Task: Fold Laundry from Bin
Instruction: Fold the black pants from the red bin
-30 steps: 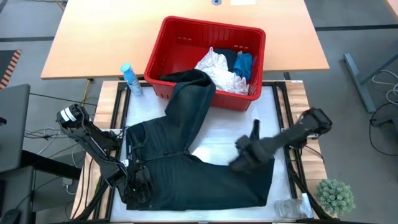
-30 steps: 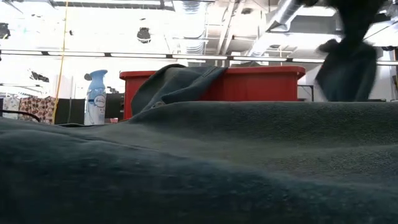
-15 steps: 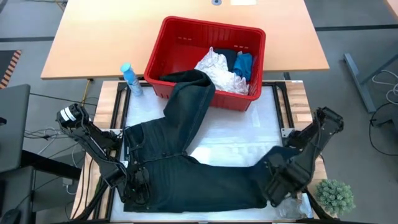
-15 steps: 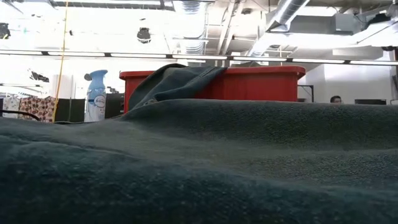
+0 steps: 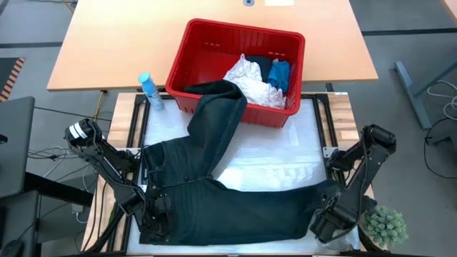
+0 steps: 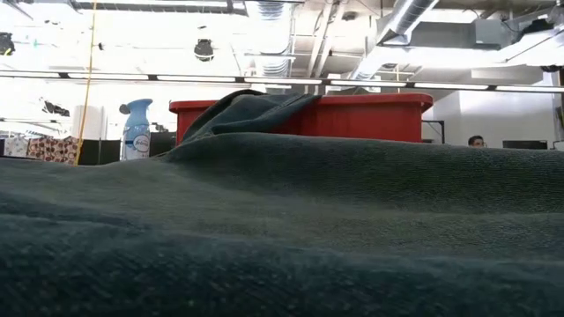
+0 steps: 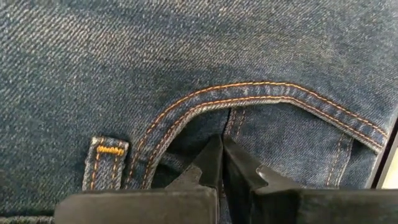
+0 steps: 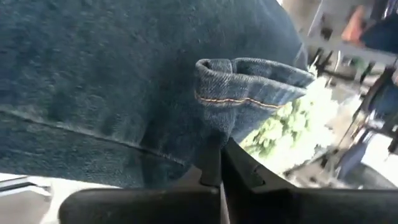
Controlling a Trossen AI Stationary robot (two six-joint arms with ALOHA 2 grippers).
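Note:
Dark blue jeans (image 5: 214, 207) lie spread over the white mat. One leg (image 5: 218, 114) runs up over the red bin's rim (image 5: 187, 64); the other stretches along the near edge to the right. In the bin lie a white crinkled garment (image 5: 250, 78) and a bright blue one (image 5: 280, 71). My left gripper (image 5: 157, 210) is shut on the jeans' top end at the near left. My right gripper (image 5: 325, 221) is shut on the near leg's hem end at the near right. In the low view the jeans (image 6: 282, 229) fill the foreground. My left gripper pinches denim between its two fingers just below a curved stitched pocket seam (image 7: 217, 127), beside a belt loop (image 7: 102, 162). The fingers come from above, pointing steeply down. The jeans lie flat on the table around them. My right gripper pinches the near leg's end between its two fingers, just short of the stitched hem (image 8: 214, 134). The fingers slant down toward the table's near right corner. The hem's open edge (image 8: 249, 93) curls up past the fingertips, while the leg behind it lies on the table.
A blue spray bottle (image 5: 150, 91) stands left of the bin. A small green plant (image 5: 384, 225) sits just off the near right corner, close to my right gripper. Bare white mat (image 5: 278, 160) shows between the two legs. The wooden desk (image 5: 107, 43) lies beyond.
My right gripper has swung from the table's middle toward the near right corner, turning as it went, with the leg's hem end in it. That end is still held up, and the leg lies drawn out along the near edge.

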